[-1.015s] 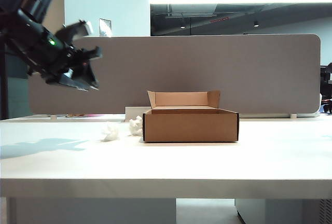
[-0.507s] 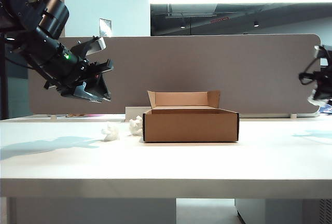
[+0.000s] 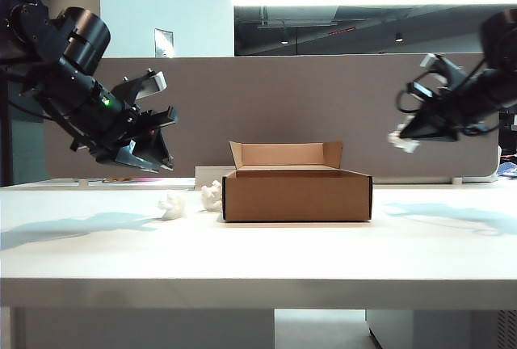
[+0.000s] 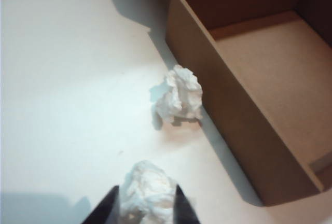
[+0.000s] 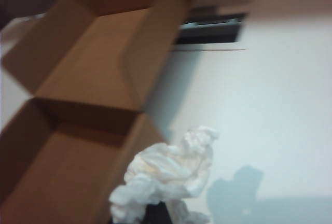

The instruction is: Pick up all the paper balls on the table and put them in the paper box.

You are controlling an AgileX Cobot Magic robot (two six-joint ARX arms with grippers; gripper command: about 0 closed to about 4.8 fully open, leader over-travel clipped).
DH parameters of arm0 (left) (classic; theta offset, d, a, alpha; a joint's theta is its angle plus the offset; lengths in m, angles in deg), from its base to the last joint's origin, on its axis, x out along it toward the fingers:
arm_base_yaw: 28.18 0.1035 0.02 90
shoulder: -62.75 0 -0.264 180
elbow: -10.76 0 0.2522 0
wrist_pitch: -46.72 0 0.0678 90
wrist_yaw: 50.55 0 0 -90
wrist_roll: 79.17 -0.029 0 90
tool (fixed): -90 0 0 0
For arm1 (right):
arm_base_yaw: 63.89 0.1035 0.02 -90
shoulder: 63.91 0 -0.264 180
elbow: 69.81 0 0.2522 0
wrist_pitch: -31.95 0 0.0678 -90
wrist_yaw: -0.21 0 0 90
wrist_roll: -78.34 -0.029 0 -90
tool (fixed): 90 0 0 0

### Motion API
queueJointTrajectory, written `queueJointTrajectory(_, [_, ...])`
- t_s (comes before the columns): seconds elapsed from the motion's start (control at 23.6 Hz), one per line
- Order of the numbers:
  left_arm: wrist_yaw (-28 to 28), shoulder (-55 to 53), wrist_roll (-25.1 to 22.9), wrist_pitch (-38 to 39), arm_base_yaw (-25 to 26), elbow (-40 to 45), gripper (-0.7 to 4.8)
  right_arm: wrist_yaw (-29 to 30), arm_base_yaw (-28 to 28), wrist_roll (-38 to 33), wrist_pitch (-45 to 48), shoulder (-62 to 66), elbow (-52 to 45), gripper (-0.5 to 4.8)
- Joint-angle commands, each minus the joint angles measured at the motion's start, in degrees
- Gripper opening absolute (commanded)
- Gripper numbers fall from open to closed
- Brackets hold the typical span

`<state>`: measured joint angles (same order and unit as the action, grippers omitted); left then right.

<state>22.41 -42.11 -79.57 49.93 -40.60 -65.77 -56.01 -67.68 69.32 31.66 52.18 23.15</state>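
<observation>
A white table (image 3: 258, 260) fronts a grey divider panel (image 3: 323, 107), bearing the paper box (image 3: 296, 191) and two paper balls (image 3: 170, 205). The left gripper (image 3: 149, 147) hangs parted and empty; the right gripper (image 3: 404, 135) pinches a third paper wad (image 5: 166, 175).

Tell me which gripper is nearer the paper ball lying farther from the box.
Left. The left gripper hangs just above that paper ball, slightly to its left. The right gripper, shut on another paper wad, is beyond the paper box, high right.
</observation>
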Motion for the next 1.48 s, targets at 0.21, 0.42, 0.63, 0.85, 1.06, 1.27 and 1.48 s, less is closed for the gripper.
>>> queueJointTrajectory(0.21, [-1.2, -1.4, -0.3, -0.7, 0.0, 0.0, 1.26, 8.3, 8.3, -0.2, 0.4, -0.5, 0.2, -0.01])
queueJointTrajectory(0.42, [-1.2, -1.7, -0.3, -0.7, 0.0, -0.1, 1.26, 5.6, 14.3, 0.1, -1.5, -0.4, 0.2, 0.19])
queueJointTrajectory(0.63, [-1.2, -1.7, -0.3, -0.7, 0.0, -0.1, 1.57, -1.2, 16.6, 0.1, -5.3, -0.4, 0.2, 2.63])
queueJointTrajectory(0.85, [-1.2, -1.8, -0.3, -0.9, 0.0, -0.1, 1.89, -2.2, 16.6, 0.2, -5.9, -0.7, 0.2, 4.12])
queueJointTrajectory(1.06, [-1.2, -3.0, -0.3, -2.0, 0.0, -1.1, 2.44, -2.1, 16.6, 0.2, -5.5, -2.8, 0.2, 4.14])
queueJointTrajectory(1.27, [-1.2, -6.3, -0.2, -1.8, -0.1, -3.6, 4.15, -2.2, 16.6, 0.2, -5.6, -7.1, 0.2, 4.15])
queueJointTrajectory(1.48, [-0.5, -7.3, 0.0, -0.7, -0.5, -3.6, 3.90, -2.2, 16.6, 0.2, -5.5, -9.8, 0.2, 4.14])
